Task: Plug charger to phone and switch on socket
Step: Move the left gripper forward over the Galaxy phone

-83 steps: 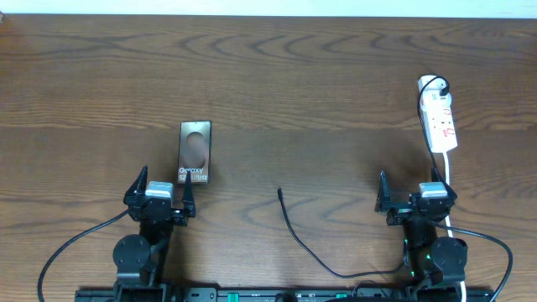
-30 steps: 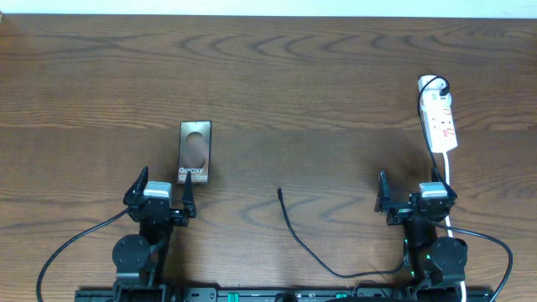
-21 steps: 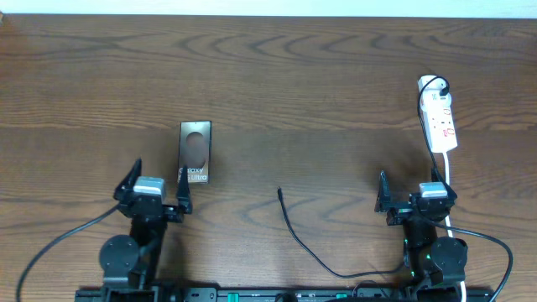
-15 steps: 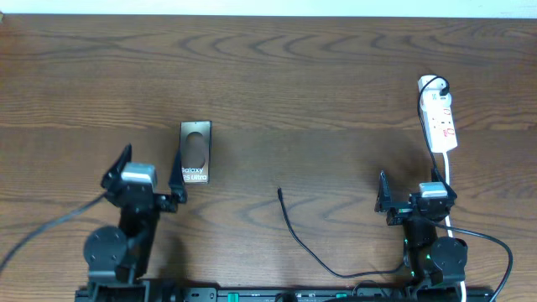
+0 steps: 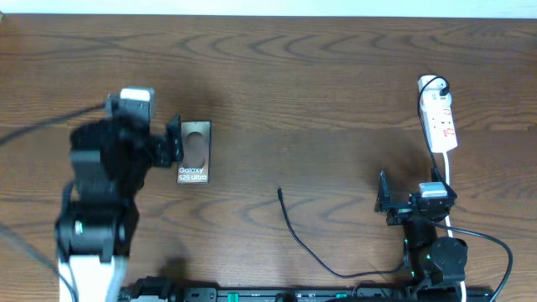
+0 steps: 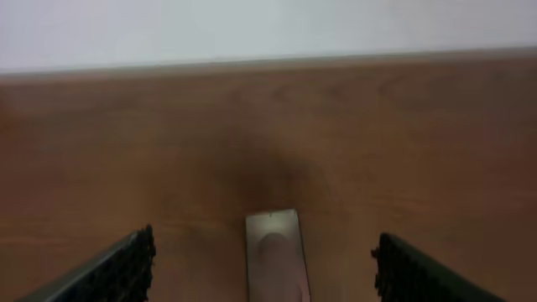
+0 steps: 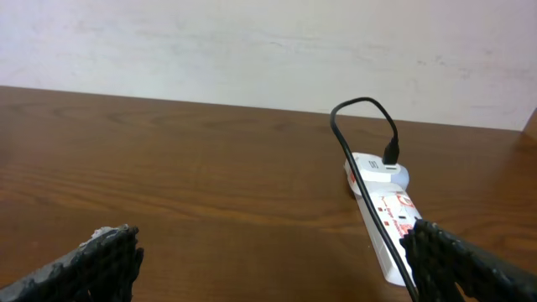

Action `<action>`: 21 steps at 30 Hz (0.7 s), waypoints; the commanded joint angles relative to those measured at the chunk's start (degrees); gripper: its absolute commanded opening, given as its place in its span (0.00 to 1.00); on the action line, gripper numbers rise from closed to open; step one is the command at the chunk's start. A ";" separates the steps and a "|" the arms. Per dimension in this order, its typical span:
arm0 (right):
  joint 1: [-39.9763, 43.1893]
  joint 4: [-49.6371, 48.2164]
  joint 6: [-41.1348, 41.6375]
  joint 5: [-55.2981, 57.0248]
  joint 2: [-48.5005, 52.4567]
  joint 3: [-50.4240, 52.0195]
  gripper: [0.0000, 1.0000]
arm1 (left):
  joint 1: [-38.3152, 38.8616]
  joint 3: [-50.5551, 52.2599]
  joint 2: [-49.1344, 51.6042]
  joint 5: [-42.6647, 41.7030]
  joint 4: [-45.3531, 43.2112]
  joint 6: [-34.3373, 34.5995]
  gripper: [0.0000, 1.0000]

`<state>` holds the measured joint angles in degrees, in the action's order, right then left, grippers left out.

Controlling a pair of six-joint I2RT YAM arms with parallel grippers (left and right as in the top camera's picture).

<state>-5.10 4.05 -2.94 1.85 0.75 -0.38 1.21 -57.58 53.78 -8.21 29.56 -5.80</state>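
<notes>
The left tool (image 6: 267, 270) is spread wide with nothing between its 2 fingers (image 6: 126, 267). It hangs above the desk (image 5: 319, 75), and its wrist view looks down on the phone (image 6: 274, 256), which shows in the gap between the fingers. From overhead the left arm is a large blurred shape just left of the phone (image 5: 195, 153), with 1 dark finger at the phone's left edge; whether it touches cannot be told. The phone lies flat on the left half of the desk, screen up, with white text at its near end and a brownish oval at its far end.

The right tool (image 5: 417, 201) sits low near the front edge on the right, also spread wide and pinching nothing.

The charger (image 5: 304, 242) lies loose on the desk, its plug tip (image 5: 279, 192) near the middle, well apart from the phone and pointing away from the robot. From there the cable curves back toward the right arm's base.

The socket (image 5: 440, 122) lies at the far right, beyond the right tool. In the right wrist view a white adapter (image 7: 382, 172) sits in the socket's far end, and a thin black cable (image 7: 357, 117) loops up from it.
</notes>
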 commanded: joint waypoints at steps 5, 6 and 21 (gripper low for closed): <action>-0.20 0.17 0.55 -0.26 0.00 0.07 0.99 | -0.28 -13.90 19.71 0.70 13.38 0.48 0.82; -0.20 0.17 0.55 -0.28 0.00 0.07 0.99 | -0.28 -14.23 21.29 0.70 13.99 0.48 0.82; -0.20 0.17 0.52 -0.28 0.00 0.07 0.99 | -0.26 -14.21 35.41 -0.39 19.39 0.52 0.82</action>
<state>-5.10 4.01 -2.94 1.85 0.75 -0.38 1.21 -70.65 88.01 -8.29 47.68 -5.80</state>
